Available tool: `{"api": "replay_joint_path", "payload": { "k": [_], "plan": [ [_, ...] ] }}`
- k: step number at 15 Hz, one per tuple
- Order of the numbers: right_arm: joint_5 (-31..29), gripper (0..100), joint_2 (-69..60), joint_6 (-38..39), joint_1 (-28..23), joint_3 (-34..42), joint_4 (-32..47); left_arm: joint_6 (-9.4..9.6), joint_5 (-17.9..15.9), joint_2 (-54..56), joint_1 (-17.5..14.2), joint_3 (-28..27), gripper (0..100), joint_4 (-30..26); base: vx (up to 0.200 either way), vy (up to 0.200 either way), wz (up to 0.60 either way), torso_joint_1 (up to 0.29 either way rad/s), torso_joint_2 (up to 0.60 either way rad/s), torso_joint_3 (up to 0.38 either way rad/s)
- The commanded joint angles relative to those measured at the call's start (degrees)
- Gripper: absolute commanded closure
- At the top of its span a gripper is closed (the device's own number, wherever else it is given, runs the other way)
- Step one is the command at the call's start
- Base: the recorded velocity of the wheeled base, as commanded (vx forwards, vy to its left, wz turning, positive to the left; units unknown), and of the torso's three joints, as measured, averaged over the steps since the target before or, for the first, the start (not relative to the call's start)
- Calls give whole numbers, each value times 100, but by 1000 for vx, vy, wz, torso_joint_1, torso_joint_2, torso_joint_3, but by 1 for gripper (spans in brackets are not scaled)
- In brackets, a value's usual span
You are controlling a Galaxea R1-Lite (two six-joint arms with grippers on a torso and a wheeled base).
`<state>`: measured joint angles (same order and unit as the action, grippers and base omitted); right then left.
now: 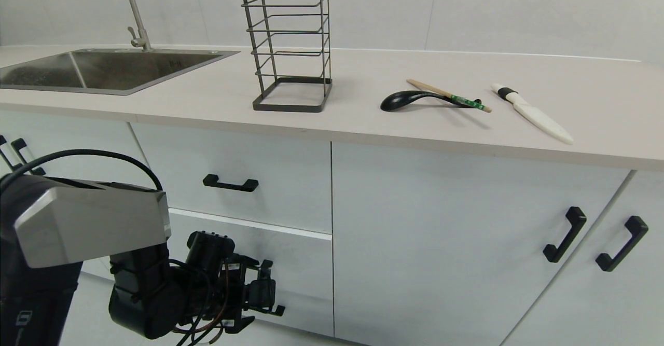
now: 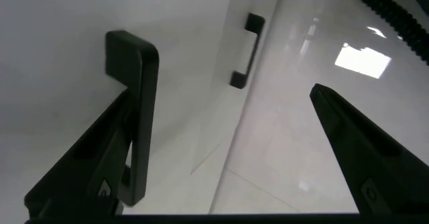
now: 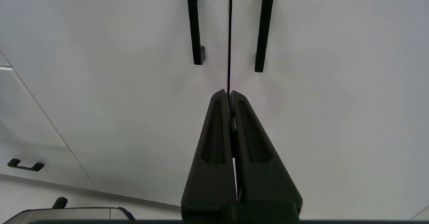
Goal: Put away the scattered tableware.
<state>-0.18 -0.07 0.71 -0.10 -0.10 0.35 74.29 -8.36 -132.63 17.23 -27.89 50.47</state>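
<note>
Black wire rack (image 1: 290, 50) sits empty mid-counter. Black spoon (image 1: 410, 98), wooden chopsticks with green band (image 1: 448, 96) and white knife (image 1: 531, 112) lie scattered to its right, so I judge nothing stowed yet. My left gripper (image 2: 220, 96) hangs low by the drawers, fingers apart. My right gripper (image 3: 230, 96) is pressed together, holding nothing.

A fitted kitchen.
A stainless steel sink (image 1: 104, 71) with a curved metal faucet (image 1: 132, 11) sits in a pale beige surface (image 1: 363, 123), over white cabinet fronts (image 1: 441, 242) with black bar handles (image 1: 230, 183), against a white tiled wall (image 1: 467, 9).
</note>
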Motion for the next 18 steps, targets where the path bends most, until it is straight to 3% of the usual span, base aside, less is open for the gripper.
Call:
{"api": "replay_joint_path", "payload": {
  "k": [1,6,10,11,12,14,18],
  "plan": [
    [1,100,7,0,1,1,0,-2,1,36,9,-6,0,16,0,0,0,0,0,0],
    [1,100,7,0,1,1,0,-37,-16,519,9,249,0,7,0,0,0,0,0,0],
    [1,100,7,0,1,1,0,-46,-16,1758,123,1119,0,-64,0,0,0,0,0,0],
    [1,100,7,0,1,1,0,-178,-16,2374,299,1515,0,-81,0,0,0,0,0,0],
    [1,100,7,0,1,1,0,-424,-16,2778,440,1664,0,-72,0,0,0,0,0,0],
    [1,100,7,0,1,1,0,-793,1,3393,527,1603,0,-64,0,0,0,0,0,0],
    [1,100,7,0,1,1,0,-1083,10,3569,510,1269,0,-125,0,0,0,0,0,0]
  ]
}}
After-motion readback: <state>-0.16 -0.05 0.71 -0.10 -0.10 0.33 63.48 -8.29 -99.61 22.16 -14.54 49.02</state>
